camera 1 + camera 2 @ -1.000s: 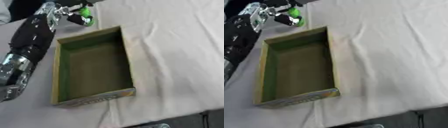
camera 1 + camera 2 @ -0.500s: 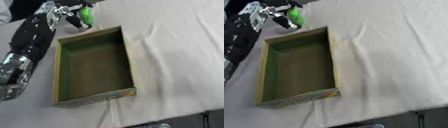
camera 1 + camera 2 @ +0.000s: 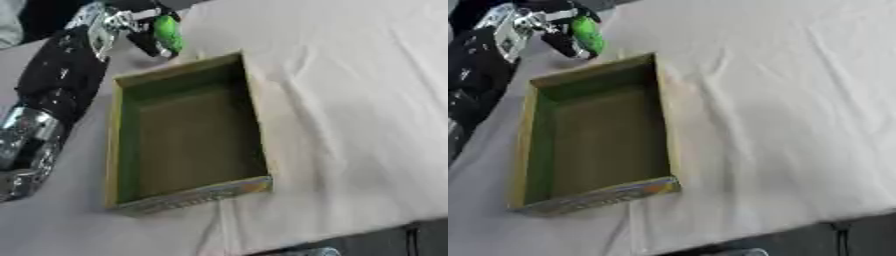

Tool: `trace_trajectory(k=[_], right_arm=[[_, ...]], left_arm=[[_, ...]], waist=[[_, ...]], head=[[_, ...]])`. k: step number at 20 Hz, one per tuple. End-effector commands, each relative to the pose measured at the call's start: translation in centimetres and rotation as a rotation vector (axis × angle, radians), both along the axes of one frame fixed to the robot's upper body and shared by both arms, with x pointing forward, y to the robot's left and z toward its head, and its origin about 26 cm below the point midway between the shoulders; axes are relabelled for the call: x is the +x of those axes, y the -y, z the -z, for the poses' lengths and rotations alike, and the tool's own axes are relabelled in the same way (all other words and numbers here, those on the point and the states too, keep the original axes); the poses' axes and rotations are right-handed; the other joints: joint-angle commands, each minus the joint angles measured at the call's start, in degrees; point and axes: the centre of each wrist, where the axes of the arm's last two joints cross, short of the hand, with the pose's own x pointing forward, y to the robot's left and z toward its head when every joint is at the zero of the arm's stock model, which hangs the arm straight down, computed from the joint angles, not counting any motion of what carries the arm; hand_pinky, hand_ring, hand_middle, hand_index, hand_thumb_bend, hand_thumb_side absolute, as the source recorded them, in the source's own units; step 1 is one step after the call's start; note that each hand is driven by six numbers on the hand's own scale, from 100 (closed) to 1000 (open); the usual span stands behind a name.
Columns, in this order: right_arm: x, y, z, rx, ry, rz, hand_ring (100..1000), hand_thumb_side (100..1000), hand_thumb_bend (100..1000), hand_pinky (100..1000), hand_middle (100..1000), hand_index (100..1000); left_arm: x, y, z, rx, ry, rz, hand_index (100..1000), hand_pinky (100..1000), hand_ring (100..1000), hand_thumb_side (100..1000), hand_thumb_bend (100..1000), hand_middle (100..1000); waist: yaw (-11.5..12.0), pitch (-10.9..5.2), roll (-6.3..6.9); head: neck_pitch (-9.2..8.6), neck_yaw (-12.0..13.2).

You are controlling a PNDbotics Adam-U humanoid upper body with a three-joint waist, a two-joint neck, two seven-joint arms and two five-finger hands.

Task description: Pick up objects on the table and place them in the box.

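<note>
While my left hand (image 3: 131,30) pinches the green object (image 3: 167,33) just beyond the box's (image 3: 254,107) far rim, I should carry it over the open interior (clear of the wall) before lowering and spreading my fingers to release.

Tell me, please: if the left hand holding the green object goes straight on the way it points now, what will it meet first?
Probably the far wall of the box. The left hand holds the green object just beyond it; height is unclear, so it may pass over.
</note>
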Motion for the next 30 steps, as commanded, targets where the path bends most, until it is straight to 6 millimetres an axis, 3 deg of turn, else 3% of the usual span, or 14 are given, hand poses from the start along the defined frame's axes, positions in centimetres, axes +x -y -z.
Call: trace_trajectory(k=[1,3,7,22,30], right_arm=[[-0.3,0.0,-0.9,-0.013,0.031,0.002,671,718,100,565,765,931],[-0.3,0.0,-0.9,-0.013,0.03,0.003,671,719,100,564,765,931],[-0.3,0.0,-0.9,-0.014,0.03,0.005,671,721,100,564,765,931],[-0.4,0.6,-0.7,-0.017,0.024,0.03,675,719,100,567,766,931],[-0.4,1.5,0.0,-0.032,0.004,0.07,676,715,100,567,767,930]], left_arm=[[-0.5,-1.0,-1.3,-0.003,0.038,-0.033,493,100,100,521,214,328],[-0.5,-1.0,-1.2,0.003,0.031,-0.04,458,100,100,560,116,243],[-0.5,-1.0,-1.3,-0.002,0.04,-0.047,434,100,100,538,100,172],[-0.8,-0.9,-4.5,-0.015,0.233,0.015,406,100,100,517,100,123],[-2.0,-0.1,-8.1,0.051,0.275,0.158,406,100,100,498,100,121]], waist=[[0.1,-0.9,-0.61],[0.2,-0.91,-0.61],[0.3,-0.92,-0.62],[2.2,-1.58,-0.72],[5.0,-3.11,-1.03]], head=[[-0.45,0.4],[-0.48,0.3],[-0.61,0.3],[-0.91,-0.2],[-0.25,-2.3]])
